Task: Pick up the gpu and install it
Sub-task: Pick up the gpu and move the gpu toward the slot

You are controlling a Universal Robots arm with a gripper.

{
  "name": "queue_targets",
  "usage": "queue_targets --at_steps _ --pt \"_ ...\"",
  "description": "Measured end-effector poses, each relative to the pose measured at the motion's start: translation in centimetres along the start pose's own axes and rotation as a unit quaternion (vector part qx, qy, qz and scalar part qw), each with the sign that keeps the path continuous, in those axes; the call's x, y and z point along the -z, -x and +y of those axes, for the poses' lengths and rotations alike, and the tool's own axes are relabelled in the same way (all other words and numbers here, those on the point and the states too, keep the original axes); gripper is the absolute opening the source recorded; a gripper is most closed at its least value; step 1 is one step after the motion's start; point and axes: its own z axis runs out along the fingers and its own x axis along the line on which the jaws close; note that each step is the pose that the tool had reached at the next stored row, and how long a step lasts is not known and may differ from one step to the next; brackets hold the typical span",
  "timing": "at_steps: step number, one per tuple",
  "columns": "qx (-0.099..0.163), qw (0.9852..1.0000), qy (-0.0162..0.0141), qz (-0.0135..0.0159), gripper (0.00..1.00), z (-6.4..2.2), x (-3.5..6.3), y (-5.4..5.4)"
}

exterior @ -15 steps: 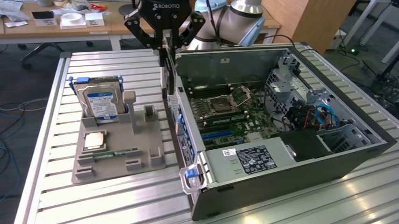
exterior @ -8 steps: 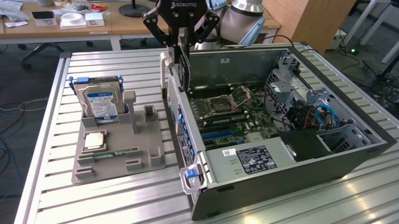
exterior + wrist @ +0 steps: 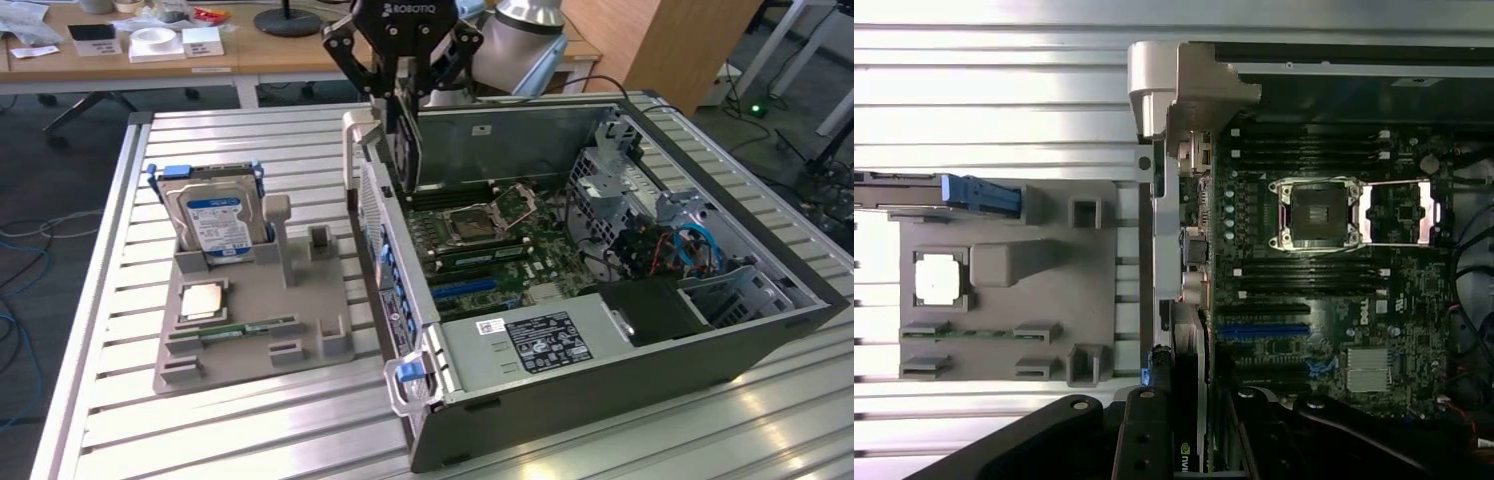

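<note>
The gpu (image 3: pixel 402 150), a thin dark card, hangs upright on edge from my gripper (image 3: pixel 399 98), which is shut on its upper end. It is above the open computer case (image 3: pixel 747 330), close to the case's wall at the exterior view's left, over the motherboard (image 3: pixel 494 235). In the wrist view the gpu (image 3: pixel 1189 395) shows edge-on between my dark fingers (image 3: pixel 1142 440), above the case's rear edge and beside the blue slot (image 3: pixel 1264 328). That blue slot (image 3: pixel 467 287) lies toward the near side of the board.
A grey parts holder (image 3: pixel 307 340) sits at the exterior view's left of the case, with a hard drive (image 3: pixel 214 215) standing in it, a square processor chip (image 3: pixel 203 298) and a green memory stick (image 3: pixel 254 327). The power supply (image 3: pixel 534 340) and cables (image 3: pixel 667 250) occupy the case's near and right parts.
</note>
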Motion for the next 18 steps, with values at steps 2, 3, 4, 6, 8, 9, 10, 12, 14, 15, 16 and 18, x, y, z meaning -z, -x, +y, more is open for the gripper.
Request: queue_targets --at_steps 2,3,4,6,8,9,10,12,14,15,16,18 --pt "0.0 1.0 0.0 0.0001 0.26 0.1 -0.01 0.4" --pt "0.0 1.0 0.0 0.0001 0.26 0.15 -0.02 0.6" --pt "0.0 1.0 0.0001 0.0 0.26 0.2 -0.03 0.8" --pt "0.0 1.0 0.0001 0.0001 0.26 0.28 -0.04 1.2" --pt "0.001 1.0 0.0003 0.0001 0.26 0.36 -0.06 1.7" --pt "0.001 1.0 0.0003 0.0 0.26 0.4 -0.06 2.0" --pt "0.001 1.0 0.0004 0.0001 0.26 0.45 -0.07 2.2" --pt "0.001 1.0 0.0005 0.0001 0.26 0.54 -0.09 2.8" --pt "0.001 1.0 0.0006 0.0001 0.26 0.63 -0.11 3.3" --pt "0.001 1.0 0.0007 0.0001 0.26 0.67 -0.11 3.6" --pt "0.002 1.0 0.0007 0.0001 0.26 0.72 -0.12 3.8" --pt "0.002 1.0 0.0008 0.0001 0.26 0.82 -0.14 4.3"
